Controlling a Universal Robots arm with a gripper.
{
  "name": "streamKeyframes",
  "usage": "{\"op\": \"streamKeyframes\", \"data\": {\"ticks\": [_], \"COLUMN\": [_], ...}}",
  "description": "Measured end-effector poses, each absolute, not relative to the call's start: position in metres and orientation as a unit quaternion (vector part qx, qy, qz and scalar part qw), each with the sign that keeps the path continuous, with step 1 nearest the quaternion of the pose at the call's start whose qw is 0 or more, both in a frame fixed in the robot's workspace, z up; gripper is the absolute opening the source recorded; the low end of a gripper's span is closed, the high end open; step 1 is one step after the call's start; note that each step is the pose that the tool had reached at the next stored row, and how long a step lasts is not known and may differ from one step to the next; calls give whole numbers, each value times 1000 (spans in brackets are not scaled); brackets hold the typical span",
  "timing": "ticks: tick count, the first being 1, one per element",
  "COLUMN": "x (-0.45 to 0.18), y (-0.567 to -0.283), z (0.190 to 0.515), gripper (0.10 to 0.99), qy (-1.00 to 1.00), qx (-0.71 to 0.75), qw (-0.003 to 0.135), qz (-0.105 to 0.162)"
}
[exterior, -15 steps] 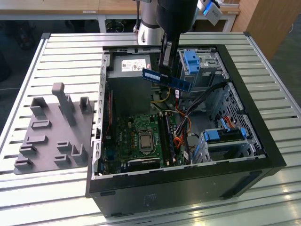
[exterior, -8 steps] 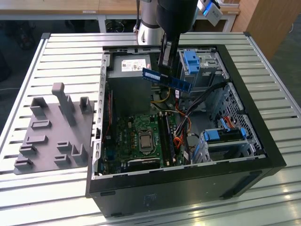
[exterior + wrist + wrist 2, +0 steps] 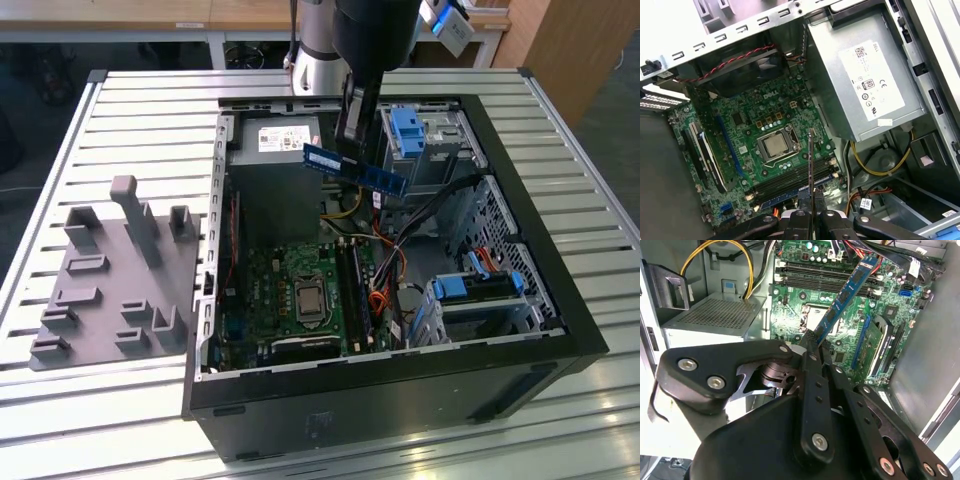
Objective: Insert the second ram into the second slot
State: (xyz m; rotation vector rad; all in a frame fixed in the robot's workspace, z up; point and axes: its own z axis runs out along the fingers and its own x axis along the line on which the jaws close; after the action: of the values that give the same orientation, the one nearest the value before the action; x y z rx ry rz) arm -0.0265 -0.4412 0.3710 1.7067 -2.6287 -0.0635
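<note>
My gripper [image 3: 352, 132] is shut on the second ram [image 3: 356, 169], a long blue stick held tilted in the air above the open computer case [image 3: 400, 385]. In the second wrist view the ram [image 3: 846, 291] sticks out from the gripper [image 3: 811, 340] over the green motherboard [image 3: 805, 310]. Edge-on, it is a thin line [image 3: 810, 165] in the first wrist view, rising from the gripper [image 3: 810, 216]. The memory slots [image 3: 790, 182] lie beside the processor socket [image 3: 775, 145], below the ram and apart from it. I cannot tell which one is the second slot.
A grey power supply [image 3: 272, 140] sits at the case's far end. Blue drive bays [image 3: 405, 130] [image 3: 478, 287] line the exterior view's right. Loose cables [image 3: 385, 290] run beside the slots. A grey fixture plate [image 3: 110, 275] lies on the slatted table [image 3: 100, 420].
</note>
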Motion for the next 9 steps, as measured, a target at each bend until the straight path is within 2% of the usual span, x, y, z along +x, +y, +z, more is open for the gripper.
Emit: {"op": "streamKeyframes", "data": {"ticks": [9], "x": [-26], "y": [-441], "z": [371], "gripper": [137], "qy": [-846], "qx": [533], "qw": [3], "qz": [-20]}}
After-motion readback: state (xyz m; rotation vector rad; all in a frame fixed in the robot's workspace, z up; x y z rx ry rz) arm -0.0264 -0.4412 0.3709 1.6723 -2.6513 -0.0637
